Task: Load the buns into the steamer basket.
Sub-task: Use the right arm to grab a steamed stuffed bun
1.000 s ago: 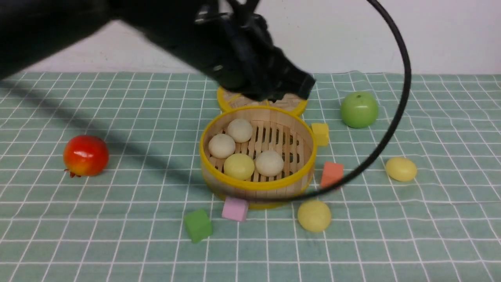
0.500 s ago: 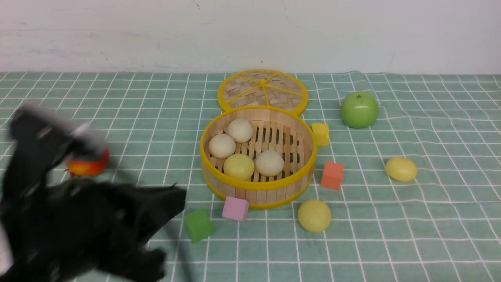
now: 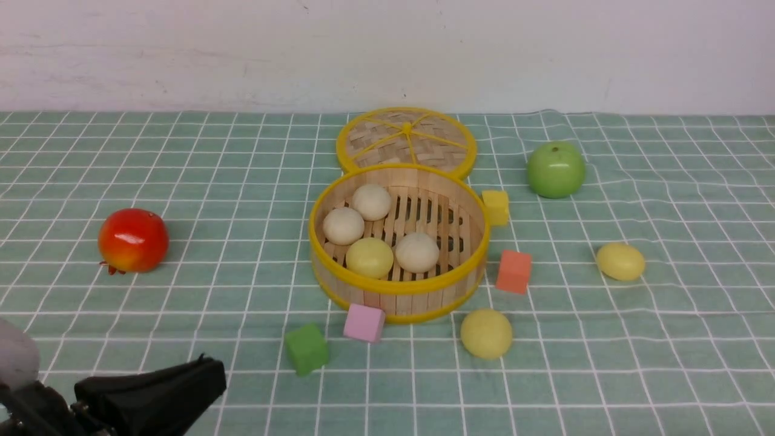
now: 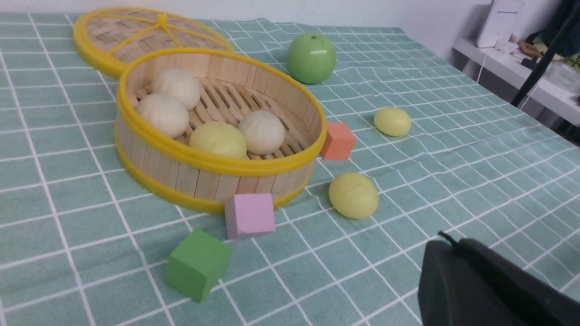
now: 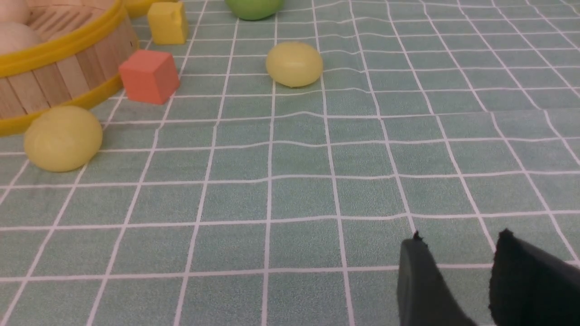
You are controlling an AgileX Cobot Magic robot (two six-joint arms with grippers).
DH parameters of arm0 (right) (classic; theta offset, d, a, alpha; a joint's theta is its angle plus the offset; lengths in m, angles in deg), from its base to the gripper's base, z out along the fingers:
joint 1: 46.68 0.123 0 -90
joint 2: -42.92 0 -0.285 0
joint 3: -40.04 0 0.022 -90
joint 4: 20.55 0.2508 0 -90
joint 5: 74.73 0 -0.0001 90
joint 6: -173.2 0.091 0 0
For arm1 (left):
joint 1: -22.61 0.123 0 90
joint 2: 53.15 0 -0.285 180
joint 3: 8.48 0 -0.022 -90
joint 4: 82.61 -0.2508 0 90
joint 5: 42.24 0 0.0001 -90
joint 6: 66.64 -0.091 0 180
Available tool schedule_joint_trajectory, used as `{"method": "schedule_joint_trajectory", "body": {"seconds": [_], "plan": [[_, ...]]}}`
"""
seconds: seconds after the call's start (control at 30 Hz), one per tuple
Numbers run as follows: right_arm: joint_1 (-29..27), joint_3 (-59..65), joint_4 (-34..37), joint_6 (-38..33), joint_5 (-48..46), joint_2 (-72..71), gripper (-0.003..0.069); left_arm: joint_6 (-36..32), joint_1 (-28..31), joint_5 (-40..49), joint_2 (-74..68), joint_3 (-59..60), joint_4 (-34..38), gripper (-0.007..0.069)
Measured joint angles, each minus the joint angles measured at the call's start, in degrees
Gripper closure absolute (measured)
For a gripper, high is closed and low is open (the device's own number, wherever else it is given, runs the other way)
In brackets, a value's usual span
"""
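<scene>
The steamer basket (image 3: pixel 396 287) stands mid-table with several buns inside: three beige-white ones (image 3: pixel 372 201) (image 3: pixel 343 225) (image 3: pixel 416 252) and a pale yellow one (image 3: pixel 369 257). Two more pale yellow buns lie on the cloth, one in front of the basket (image 3: pixel 486 333) (image 5: pixel 63 138) and one to the right (image 3: pixel 620 261) (image 5: pixel 294 64). My left gripper (image 3: pixel 209 372) (image 4: pixel 446 246) hovers well above the table at the front left corner, shut and holding nothing. My right gripper (image 5: pixel 457 242) is out of the front view; in its wrist view it is open over bare cloth, well short of the buns.
The woven lid (image 3: pixel 405 139) lies behind the basket. A green apple (image 3: pixel 555 169) is at the back right and a red fruit (image 3: pixel 133 240) at the left. Yellow (image 3: pixel 496 206), orange (image 3: pixel 514 271), pink (image 3: pixel 364 322) and green (image 3: pixel 307 347) cubes ring the basket.
My left arm has swung from above the basket down to the front left corner. The buns and basket have not moved.
</scene>
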Motion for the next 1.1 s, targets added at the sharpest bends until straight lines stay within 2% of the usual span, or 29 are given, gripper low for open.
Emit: {"method": "schedule_joint_trajectory", "body": {"seconds": [0.37, 0.47, 0.6, 0.77, 0.83, 0.87, 0.9, 0.97, 1.0, 1.1], "plan": [[0.0, 0.0, 0.64, 0.6, 0.54, 0.0, 0.0419, 0.0, 0.0, 0.28, 0.0, 0.0, 0.24, 0.0638], [0.0, 0.43, 8.75, 6.07, 3.38, 0.0, 0.0419, 0.0, 0.0, 0.28, 0.0, 0.0, 0.24, 0.0638], [0.0, 0.49, 24.89, 15.38, 10.36, 0.0, 0.0419, 0.0, 0.0, 0.28, 0.0, 0.0, 0.24, 0.0638], [0.0, 0.37, 33.15, 17.63, 17.02, 0.0, 0.0419, 0.0, 0.0, 0.28, 0.0, 0.0, 0.24, 0.0638], [0.91, -2.48, 33.22, 15.58, 11.14, 0.65, 0.0425, 0.0, 0.0, 0.28, 0.0, 0.0, 0.24, 0.0638], [1.39, -4.69, 32.5, 13.66, 8.59, 1.86, 0.0427, 0.0, 0.0, 0.28, 0.0, 0.0, 0.24, 0.0638], [2.72, -8.9, 30.94, 10.16, 1.85, 5.08, 0.0432, 0.0, 0.0, 0.28, 0.0, 0.0, 0.24, 0.0638], [3.67, -13.8, 29.07, 6.43, -3.42, 9.78, 0.0437, 0.0, 0.0, 0.28, 0.0, 0.0, 0.28, 0.0638], [5.04, -20.84, 26.08, 1.27, -13.46, 18.8, 0.0447, 0.0, 0.0, 0.28, 0.0, 0.0, 0.28, 0.0638], [5.68, -32.68, 20.55, -5.72, -25.99, 34.13, 0.0476, 0.0, 0.0, 0.28, 0.0, 0.0, 0.28, 0.0638]]}}
